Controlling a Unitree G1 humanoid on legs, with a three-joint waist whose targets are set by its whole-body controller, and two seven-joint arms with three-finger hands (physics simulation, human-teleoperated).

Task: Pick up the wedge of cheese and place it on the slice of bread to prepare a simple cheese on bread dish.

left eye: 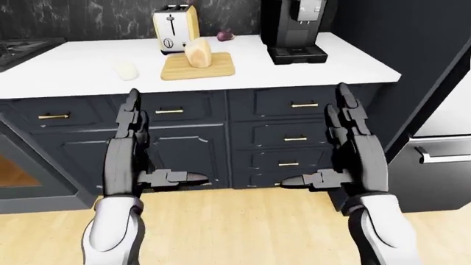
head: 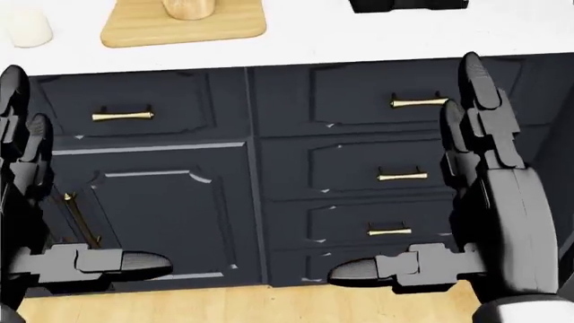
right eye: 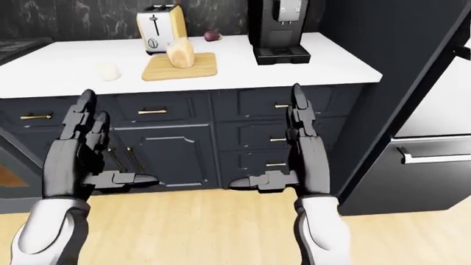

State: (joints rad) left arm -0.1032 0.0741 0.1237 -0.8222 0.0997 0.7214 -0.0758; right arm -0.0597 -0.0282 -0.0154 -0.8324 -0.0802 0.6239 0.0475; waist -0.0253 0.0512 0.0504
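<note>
Both hands (left eye: 125, 154) (left eye: 357, 149) raised, seemingly open

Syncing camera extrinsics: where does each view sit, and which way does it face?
Left-eye view: on the head, facing the counter with cutting board, toaster, coffee machine; left hand and right hand raised, open.
Right-eye view: same scene, taken slightly from the right.
Head view: pitched lower, at cabinet drawers; both hands show.
All share hands and board.

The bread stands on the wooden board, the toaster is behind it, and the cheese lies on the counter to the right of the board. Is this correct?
Not quite: in the left-eye view the cheese lies to the left of the wooden board, not the right. The bread on the board and the toaster behind it are correct.
</note>
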